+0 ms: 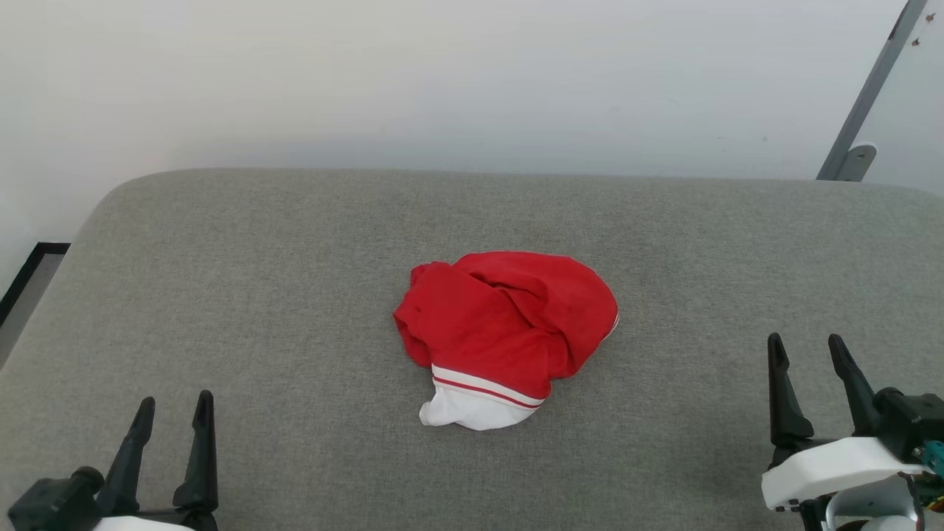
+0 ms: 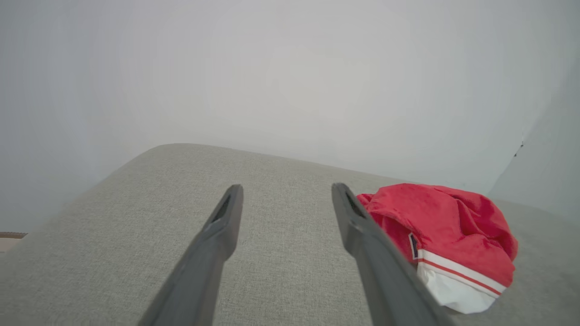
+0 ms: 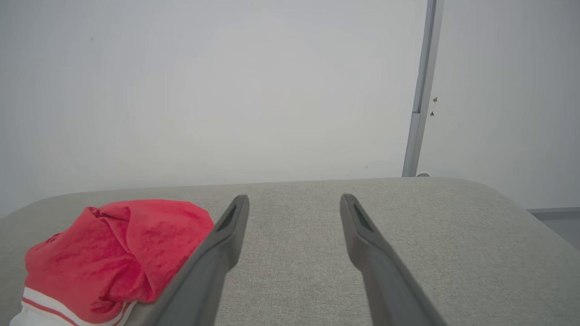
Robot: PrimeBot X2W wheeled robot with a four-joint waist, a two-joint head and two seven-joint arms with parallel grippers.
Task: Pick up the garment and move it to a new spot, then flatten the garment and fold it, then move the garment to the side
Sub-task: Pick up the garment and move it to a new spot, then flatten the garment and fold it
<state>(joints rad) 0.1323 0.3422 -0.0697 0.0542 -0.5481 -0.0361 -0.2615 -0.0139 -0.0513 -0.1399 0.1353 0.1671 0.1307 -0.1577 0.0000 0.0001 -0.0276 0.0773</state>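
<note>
Surface: grey fabric-covered counter (image 1: 221, 295) with rounded corners, pale wall (image 1: 442, 74) behind.
Garment: red garment (image 1: 509, 324), bunched, white striped part at its near edge, lying mid-counter, well apart from both pincers.
Left pincer (image 1: 176, 399): fingers spread wide, holding nothing, over the counter's near left.
Right pincer (image 1: 805, 339): spread wide, empty, near right.
</note>
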